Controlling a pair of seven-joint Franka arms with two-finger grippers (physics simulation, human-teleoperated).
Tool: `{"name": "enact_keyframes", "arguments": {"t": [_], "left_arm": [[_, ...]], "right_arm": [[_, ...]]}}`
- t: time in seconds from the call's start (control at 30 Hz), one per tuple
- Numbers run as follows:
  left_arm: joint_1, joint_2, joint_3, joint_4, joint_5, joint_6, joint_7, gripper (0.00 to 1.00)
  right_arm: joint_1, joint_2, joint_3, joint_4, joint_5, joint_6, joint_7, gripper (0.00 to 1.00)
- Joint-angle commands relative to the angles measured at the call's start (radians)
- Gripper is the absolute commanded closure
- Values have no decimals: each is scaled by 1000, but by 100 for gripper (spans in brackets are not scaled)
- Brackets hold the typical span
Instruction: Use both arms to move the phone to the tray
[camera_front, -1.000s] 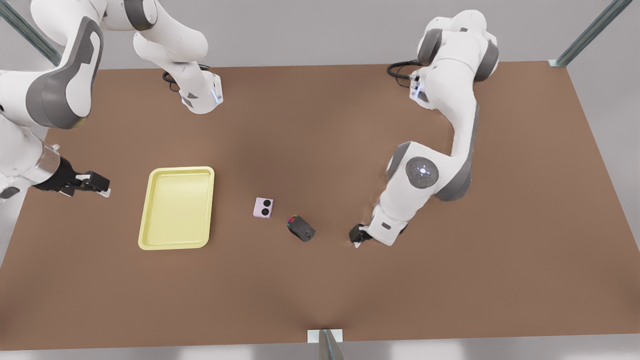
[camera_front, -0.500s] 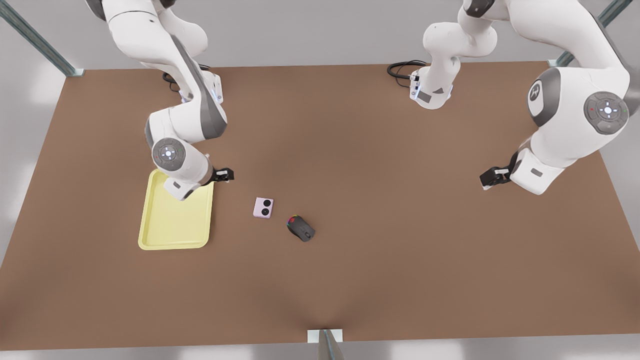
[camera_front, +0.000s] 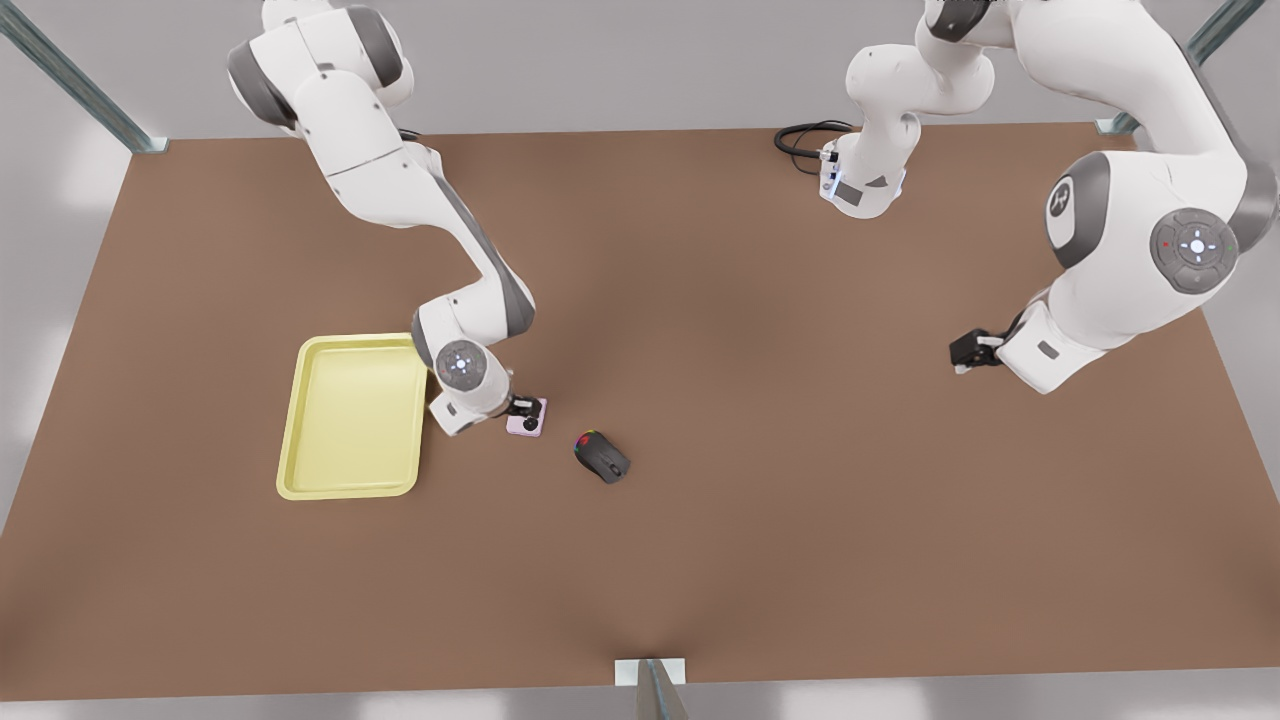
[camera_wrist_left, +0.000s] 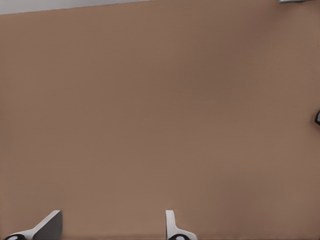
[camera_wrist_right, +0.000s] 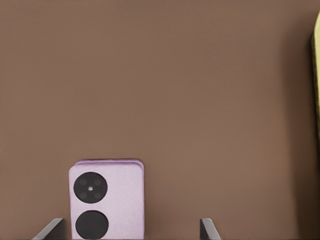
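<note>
right gripper (camera_front: 527, 407) fingers spread over phone (camera_front: 527, 424), right of tray (camera_front: 350, 485) | left gripper (camera_front: 965, 351) spread, waiting far right | no legible writing

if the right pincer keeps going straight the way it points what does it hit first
Most likely the phone: the right pincer stands open just above it, fingers either side, tray beside it. Exact height is unclear.
</note>
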Motion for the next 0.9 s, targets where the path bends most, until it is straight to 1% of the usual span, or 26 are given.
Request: {"name": "enact_keyframes", "arguments": {"t": [0.0,0.17,0.33,0.43,0.53,0.87], "left_arm": [[2,2,2,0,1,-28,126,0],[4,23,36,-1,0,-19,120,0],[5,28,51,0,-2,-11,122,0],[5,30,51,-1,-2,-10,122,0],[5,34,53,-1,-5,-4,120,0],[8,40,54,0,-5,8,122,0]], "right_arm": [[1,30,13,10,-1,118,271,0],[1,64,27,15,-3,169,271,0],[1,66,47,-2,0,195,248,0],[2,61,59,-48,0,253,217,0],[-10,54,58,-74,0,253,157,0],[-9,58,58,-83,2,261,160,0]]}}
